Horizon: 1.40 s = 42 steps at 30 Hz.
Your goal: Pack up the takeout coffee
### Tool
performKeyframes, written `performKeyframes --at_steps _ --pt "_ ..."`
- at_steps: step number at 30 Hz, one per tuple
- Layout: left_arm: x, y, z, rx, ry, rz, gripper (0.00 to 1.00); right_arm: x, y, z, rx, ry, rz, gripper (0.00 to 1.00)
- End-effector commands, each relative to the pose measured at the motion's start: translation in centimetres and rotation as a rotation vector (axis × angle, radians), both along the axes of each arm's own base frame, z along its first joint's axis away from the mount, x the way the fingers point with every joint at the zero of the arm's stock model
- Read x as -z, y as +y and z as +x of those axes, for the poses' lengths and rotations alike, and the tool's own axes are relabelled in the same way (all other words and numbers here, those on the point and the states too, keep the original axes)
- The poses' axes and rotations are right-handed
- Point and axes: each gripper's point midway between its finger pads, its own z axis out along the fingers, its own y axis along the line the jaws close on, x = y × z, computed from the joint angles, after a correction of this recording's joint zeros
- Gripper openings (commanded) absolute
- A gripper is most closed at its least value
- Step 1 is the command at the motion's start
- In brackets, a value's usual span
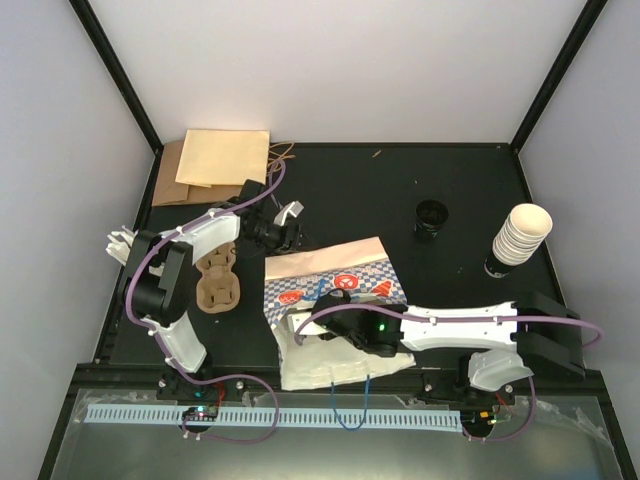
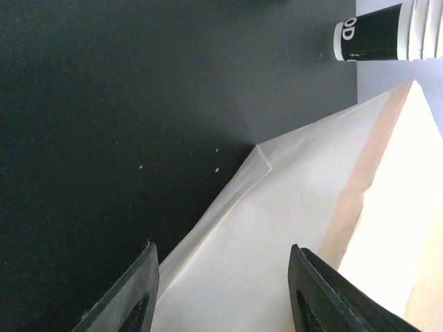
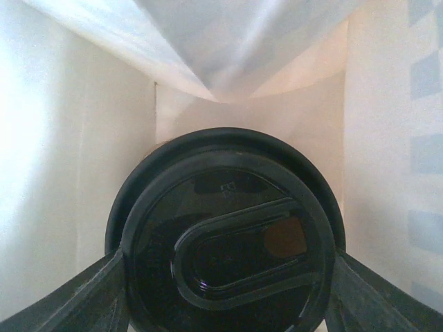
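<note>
**Top view.**
- The blue-checked paper bag [image 1: 335, 285] lies on its side in the middle of the black table [image 1: 400, 180], with its pale open end toward the near edge.
- The right arm [image 1: 450, 322] reaches leftward along the near side. Its end is inside the bag's opening and its fingers are hidden by paper.
- The left gripper [image 1: 288, 222] sits just beside the bag's far left corner.
- A cardboard cup carrier [image 1: 217, 275] lies left of the bag, under the left arm.
- Flat brown paper bags [image 1: 215, 165] are in the far left corner.
- A stack of nested cream cups [image 1: 520, 238] is well to the right of the bag.
- A small black round object [image 1: 432, 216] sits between that stack and the bag, on the far side.
- The coffee itself is not visible from here.

**Left wrist.**
- The jaws stand apart, with nothing gripped.
- The bag's cream paper runs through the gap beyond the fingertips [image 2: 138, 290]. I cannot tell whether they touch it.
- The dark base of the cup stack shows at the upper right.

**Right wrist.**
- The camera is inside the bag, with paper walls on all sides.
- The takeout coffee [image 3: 225, 207] fills the centre, seen lid-on. The black lid is seated and the cup body is hidden beneath it.
- The right gripper [image 3: 228, 263] has one finger against each side of the lid's rim, so the jaws are clamped on the coffee.
- The coffee is therefore inside the bag, held by the right gripper.
</note>
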Motion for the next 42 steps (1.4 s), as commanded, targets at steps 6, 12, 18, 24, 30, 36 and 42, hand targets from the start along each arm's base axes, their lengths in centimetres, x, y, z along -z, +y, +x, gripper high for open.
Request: performKeyframes --at_steps 6,12,18,24,30,36,42 --pt "-0.5 -0.9 -0.4 0.047 0.023 -0.023 0.54 -3.7 0.8 0.1 -0.022 -0.108 0.104 0.45" --pt "-0.2 -1.0 -0.4 0.048 0.033 -0.021 0.53 -4.1 1.0 -0.2 -0.047 -0.120 0.122 0.46" --pt "0.2 -0.9 -0.1 0.042 0.033 -0.005 0.56 -3.3 1.6 -0.6 -0.074 -0.047 0.106 0.46" --pt "-1.8 0.4 3.6 -0.021 -0.071 0.112 0.73 -3.2 1.6 -0.2 -0.076 -0.002 0.100 0.46" --pt "-4.0 2.0 7.1 -0.089 -0.140 0.155 0.94 -2.9 1.8 0.6 -0.075 0.047 0.094 0.45" --pt "-5.1 4.5 8.6 -0.171 -0.175 0.209 0.99 -1.9 2.0 2.0 -0.072 0.154 0.062 0.44" --pt "-9.4 7.3 8.8 -0.290 -0.289 0.248 0.99 -0.6 1.8 3.8 -0.056 0.282 0.005 0.44"
